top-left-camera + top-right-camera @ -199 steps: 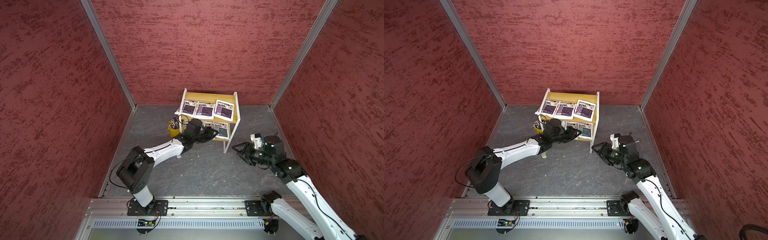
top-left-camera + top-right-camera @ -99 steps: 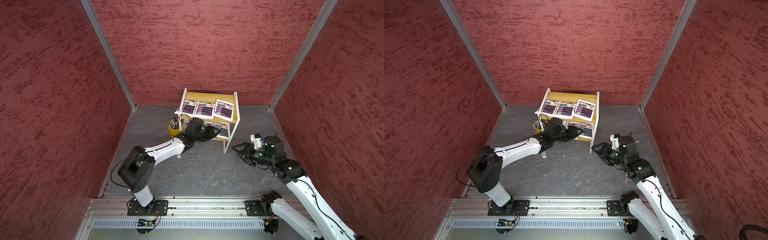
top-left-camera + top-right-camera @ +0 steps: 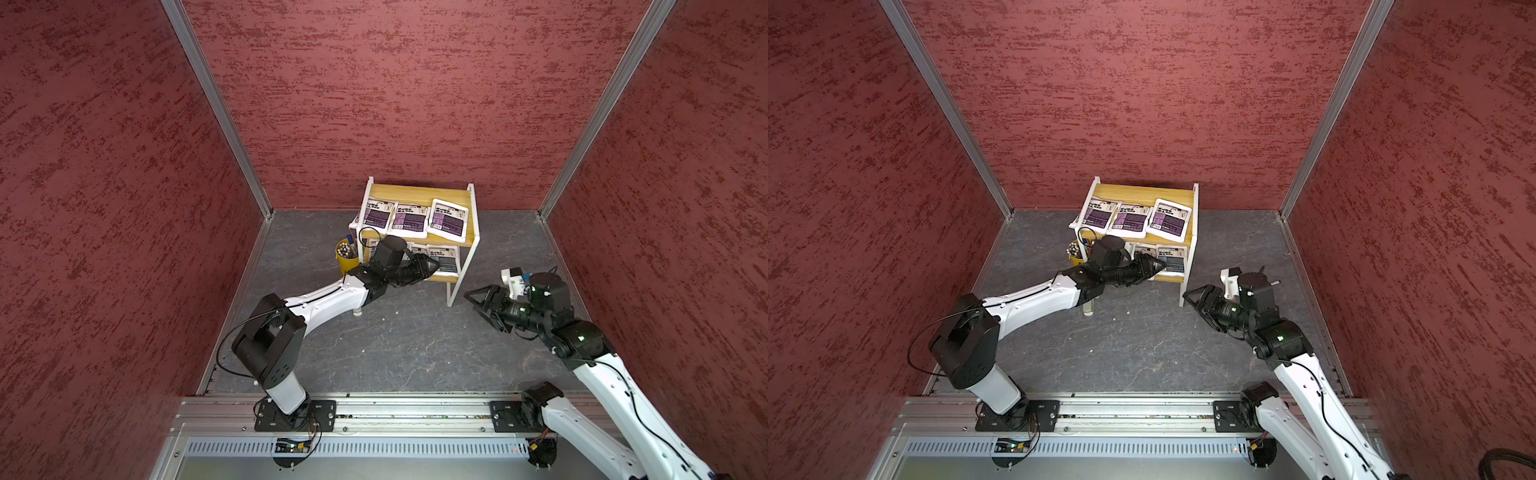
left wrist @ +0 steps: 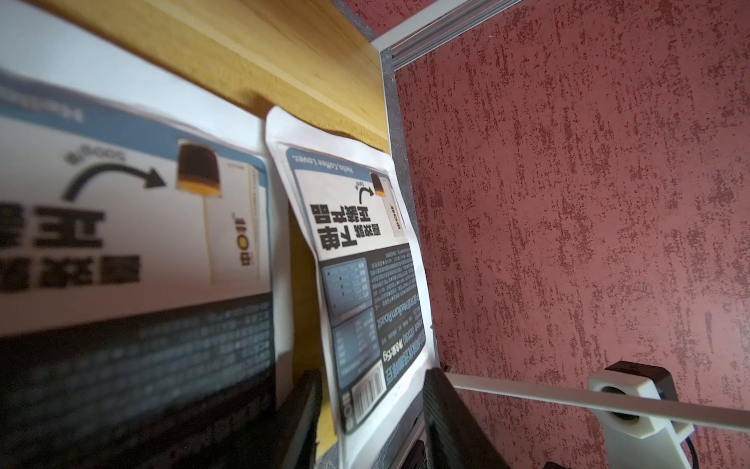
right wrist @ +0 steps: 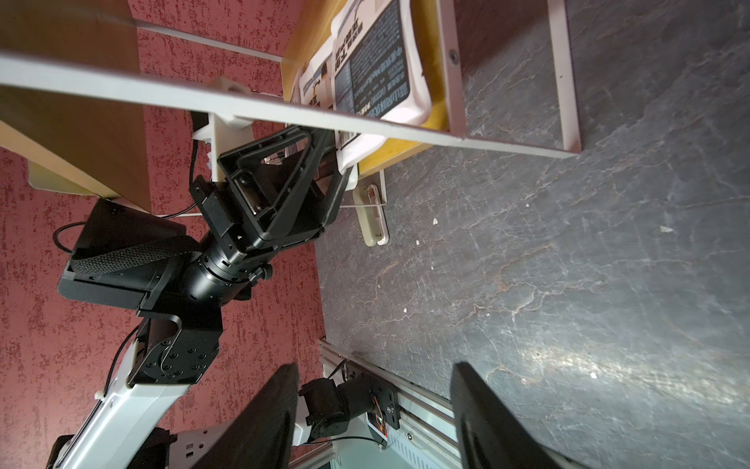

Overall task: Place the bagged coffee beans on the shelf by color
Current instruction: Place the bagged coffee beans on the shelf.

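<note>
The shelf (image 3: 415, 193) stands at the back wall, in both top views. Three purple-panelled bagged coffee beans (image 3: 409, 220) lie side by side on its upper board. Grey-blue bags (image 3: 444, 262) lie on the lower board. My left gripper (image 3: 434, 266) reaches into the lower tier. In the left wrist view the left gripper (image 4: 371, 377) is open, its jaws on either side of a grey-blue bag (image 4: 365, 264) with a gap on each side. A second grey-blue bag (image 4: 142, 223) lies beside it. My right gripper (image 3: 471, 296) hovers open and empty just right of the shelf's front leg.
A yellow pen bucket (image 3: 347, 251) stands against the shelf's left side. A pale oblong case (image 3: 356, 312) lies on the floor under my left forearm. Red walls close in the back and both sides. A metal rail (image 3: 395, 409) runs along the front.
The left gripper's jaws have opened and let go of the grey-blue bag, which now rests on the lower board. The right arm has not moved.
</note>
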Controlling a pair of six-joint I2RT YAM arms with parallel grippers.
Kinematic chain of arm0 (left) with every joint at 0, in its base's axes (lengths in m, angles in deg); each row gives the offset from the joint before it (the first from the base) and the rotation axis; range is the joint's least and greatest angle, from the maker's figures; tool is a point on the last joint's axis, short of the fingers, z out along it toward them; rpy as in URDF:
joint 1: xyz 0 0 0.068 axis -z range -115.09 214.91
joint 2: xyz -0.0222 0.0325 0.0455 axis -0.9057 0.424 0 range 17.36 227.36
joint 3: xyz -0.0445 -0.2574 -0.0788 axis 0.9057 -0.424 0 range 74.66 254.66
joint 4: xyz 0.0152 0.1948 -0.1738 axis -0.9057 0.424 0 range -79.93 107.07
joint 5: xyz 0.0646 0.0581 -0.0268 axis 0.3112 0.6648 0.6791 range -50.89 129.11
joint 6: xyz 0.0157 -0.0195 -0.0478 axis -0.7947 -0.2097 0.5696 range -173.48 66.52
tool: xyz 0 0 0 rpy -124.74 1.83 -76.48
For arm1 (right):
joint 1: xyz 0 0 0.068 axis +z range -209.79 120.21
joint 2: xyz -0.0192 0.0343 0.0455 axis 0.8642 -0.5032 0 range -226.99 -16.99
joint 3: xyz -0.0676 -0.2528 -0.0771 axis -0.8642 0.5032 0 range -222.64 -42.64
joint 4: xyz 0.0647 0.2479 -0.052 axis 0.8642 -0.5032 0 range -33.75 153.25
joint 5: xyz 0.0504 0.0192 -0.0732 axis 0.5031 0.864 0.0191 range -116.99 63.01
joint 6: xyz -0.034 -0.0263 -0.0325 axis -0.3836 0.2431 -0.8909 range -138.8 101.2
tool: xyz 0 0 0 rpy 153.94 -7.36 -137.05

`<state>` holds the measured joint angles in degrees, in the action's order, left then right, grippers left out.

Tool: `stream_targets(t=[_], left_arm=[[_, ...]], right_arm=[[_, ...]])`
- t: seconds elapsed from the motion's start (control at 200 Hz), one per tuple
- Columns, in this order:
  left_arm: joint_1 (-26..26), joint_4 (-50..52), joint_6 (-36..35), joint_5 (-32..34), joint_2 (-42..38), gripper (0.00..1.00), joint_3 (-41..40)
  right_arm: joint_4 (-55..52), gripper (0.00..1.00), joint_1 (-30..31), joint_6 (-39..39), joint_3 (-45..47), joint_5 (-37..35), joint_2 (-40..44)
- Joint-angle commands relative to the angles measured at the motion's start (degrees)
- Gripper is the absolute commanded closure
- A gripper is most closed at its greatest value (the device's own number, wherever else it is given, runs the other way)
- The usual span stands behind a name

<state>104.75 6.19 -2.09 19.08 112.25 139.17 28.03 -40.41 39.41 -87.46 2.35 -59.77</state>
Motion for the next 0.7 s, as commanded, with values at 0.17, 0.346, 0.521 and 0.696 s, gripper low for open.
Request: stream_targets(t=[0.17, 0.346, 0.521, 0.696], left_arm=[[-0.02, 1.84, -2.86, 0.94, -2.18, 0.54, 0.64], [0.0, -3.56, -2.89, -0.48, -2.88, 0.53, -0.5], [-0.02, -7.24, -2.88, -1.59, -3.27, 0.53, -1.33], [-0.02, -7.3, -2.64, -1.17, -3.91, 0.53, -2.09]], right_arm=[[1.65, 0.36, -0.71, 0.55, 0.88, 0.19, 1.39], [1.85, 0.36, -0.74, 0.49, 1.2, 0.41, 1.39], [2.08, 0.36, -0.67, 0.63, 1.65, 0.51, 1.65], [2.09, 0.36, -0.71, 0.69, 1.86, 0.56, 1.84]])
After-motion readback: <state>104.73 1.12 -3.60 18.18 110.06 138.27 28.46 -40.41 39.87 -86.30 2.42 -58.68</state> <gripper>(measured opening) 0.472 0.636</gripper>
